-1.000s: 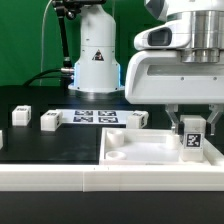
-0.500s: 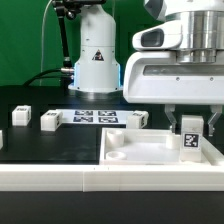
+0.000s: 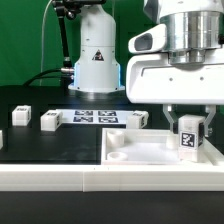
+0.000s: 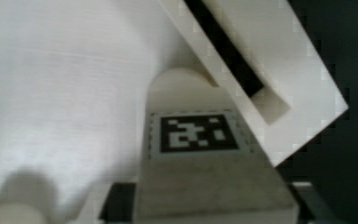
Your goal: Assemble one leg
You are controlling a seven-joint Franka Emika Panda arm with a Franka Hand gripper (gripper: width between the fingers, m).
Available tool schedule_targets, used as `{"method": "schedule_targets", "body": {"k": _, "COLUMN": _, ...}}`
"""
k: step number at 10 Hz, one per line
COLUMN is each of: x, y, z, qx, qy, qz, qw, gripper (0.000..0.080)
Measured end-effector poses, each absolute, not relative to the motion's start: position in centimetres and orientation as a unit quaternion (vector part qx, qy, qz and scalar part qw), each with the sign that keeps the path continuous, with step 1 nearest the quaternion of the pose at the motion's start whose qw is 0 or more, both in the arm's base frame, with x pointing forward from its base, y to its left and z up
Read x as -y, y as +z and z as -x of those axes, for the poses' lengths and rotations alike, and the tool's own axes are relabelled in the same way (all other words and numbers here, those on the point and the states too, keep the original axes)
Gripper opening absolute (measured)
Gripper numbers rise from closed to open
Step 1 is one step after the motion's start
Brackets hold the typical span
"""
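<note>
Leg (image 3: 188, 138), a small white plastic post (tagged), sits clamped upright in the jaws at lower right; next it needs screwing further into the large white tabletop's (image 3: 150, 152) corner socket.

Count: 5 legs total, 1 in the gripper (image 3: 188, 133) (the leg (image 3: 188, 139)), 4 loose legs (image 3: 50, 121) on the table. 1 tabletop (image 3: 150, 150). 1 marker board (image 3: 94, 117). 1 arm.
</note>
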State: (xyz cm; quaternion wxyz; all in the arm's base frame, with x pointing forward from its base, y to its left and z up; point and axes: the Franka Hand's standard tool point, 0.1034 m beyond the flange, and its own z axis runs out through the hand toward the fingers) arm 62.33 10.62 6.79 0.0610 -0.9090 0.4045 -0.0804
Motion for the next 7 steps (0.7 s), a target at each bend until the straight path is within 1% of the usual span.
{"method": "schedule_targets", "body": {"k": 2, "x": -10.71, "y": 6.8, "z": -62.3, "qx": -0.437, "qy": -0.077, "qz": 0.894, "qw": 0.061, "gripper": 0.0292}}
{"method": "schedule_targets", "body": {"k": 5, "x": -11.15, "y": 6.78, "z": -62.2, "qx": -0.567, "qy": -0.064, "qz": 0.818, "qw": 0.079, "gripper": 0.0294}}
{"method": "schedule_targets", "body": {"k": 7, "x": -11.1, "y": 6.75, "z": -62.15, "qx": -0.622, "qy": -0.052, "qz": 0.776, "qw": 0.093, "gripper": 0.0294}}
